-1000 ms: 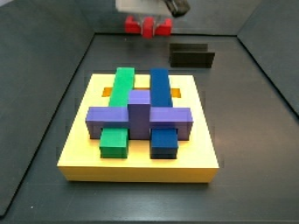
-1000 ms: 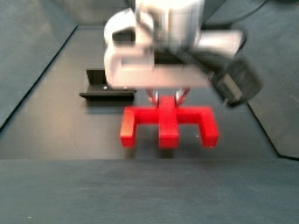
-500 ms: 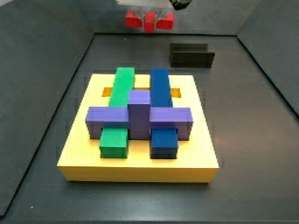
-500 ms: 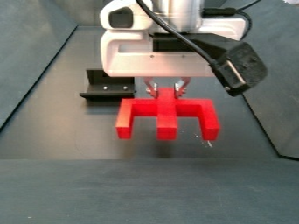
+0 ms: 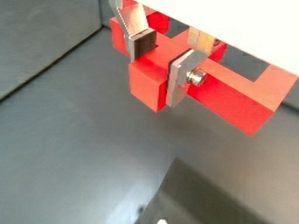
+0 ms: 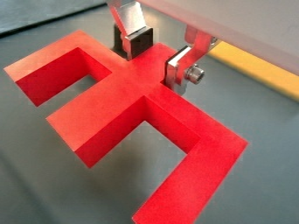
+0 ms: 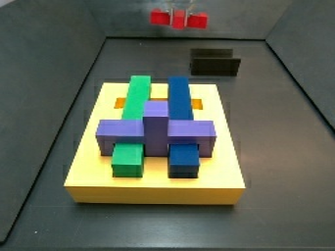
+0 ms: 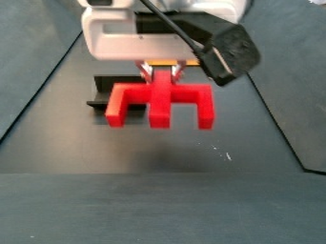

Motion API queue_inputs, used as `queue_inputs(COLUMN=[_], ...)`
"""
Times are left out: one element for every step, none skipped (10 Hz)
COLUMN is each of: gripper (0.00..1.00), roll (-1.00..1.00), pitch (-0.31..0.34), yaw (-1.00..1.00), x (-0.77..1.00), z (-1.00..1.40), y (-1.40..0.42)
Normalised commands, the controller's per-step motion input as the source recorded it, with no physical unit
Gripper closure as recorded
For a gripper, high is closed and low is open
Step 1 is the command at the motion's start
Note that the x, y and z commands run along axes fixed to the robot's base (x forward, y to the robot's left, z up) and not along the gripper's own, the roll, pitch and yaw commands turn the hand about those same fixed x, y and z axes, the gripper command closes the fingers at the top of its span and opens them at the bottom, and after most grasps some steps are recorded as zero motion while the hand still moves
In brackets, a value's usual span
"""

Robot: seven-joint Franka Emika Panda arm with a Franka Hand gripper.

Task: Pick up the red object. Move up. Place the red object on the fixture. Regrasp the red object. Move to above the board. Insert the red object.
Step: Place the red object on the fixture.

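Observation:
The red object [image 8: 159, 100] hangs in the air with its legs pointing sideways. My gripper [image 8: 162, 69] is shut on its centre stub from above. In both wrist views the silver fingers [image 5: 181, 74] [image 6: 181, 68] clamp the red object [image 5: 216, 94] [image 6: 117, 109] at its middle. In a side view the red object [image 7: 178, 18] sits high at the far end, above the floor. The fixture [image 7: 216, 63] stands on the floor at the far right; it also shows in a side view [image 8: 112, 96], partly hidden behind the red object. The board [image 7: 157, 181] lies nearer, bearing green, blue and purple blocks.
Dark walls enclose the floor on the left, right and far sides. A purple cross-shaped block [image 7: 156, 131] lies across the green [image 7: 133, 103] and blue [image 7: 179, 103] blocks on the board. A yellow edge of the board [image 6: 254, 68] shows in a wrist view.
My gripper has risen with the red object in it. The object sits higher above the floor in both side views and has shifted toward the fixture.

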Motion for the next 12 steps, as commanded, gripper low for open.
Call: queue_inputs(gripper=[1.0, 1.0, 1.0, 1.0, 1.0, 1.0, 1.0, 1.0, 1.0, 1.0, 1.0, 1.0], roll=[-0.42, -0.45, -0.63, -0.83, -0.79, -0.49, -0.35, -0.26, -0.17, -0.08, -0.1, -0.33], pitch=[0.369, 0.36, 0.386, 0.334, 0.146, 0.074, 0.0, 0.0, 0.0, -0.131, -0.283, -0.517], yaw=[0.0, 0.0, 0.0, 0.0, 0.0, 0.1, 0.17, 0.21, 0.24, 0.33, 0.42, 0.44], x=[0.81, 0.8, 0.83, 0.84, 0.8, 0.88, 0.89, 0.87, 0.83, 0.66, 0.56, 0.5], z=[0.05, 0.09, 0.19, 0.27, 0.1, 0.0, -0.07, -0.09, -0.06, -0.13, -0.25, -0.45], y=[-0.67, -0.68, -0.56, -0.38, -0.3, -0.38, -0.31, -0.29, -0.29, -0.28, -0.19, 0.0])
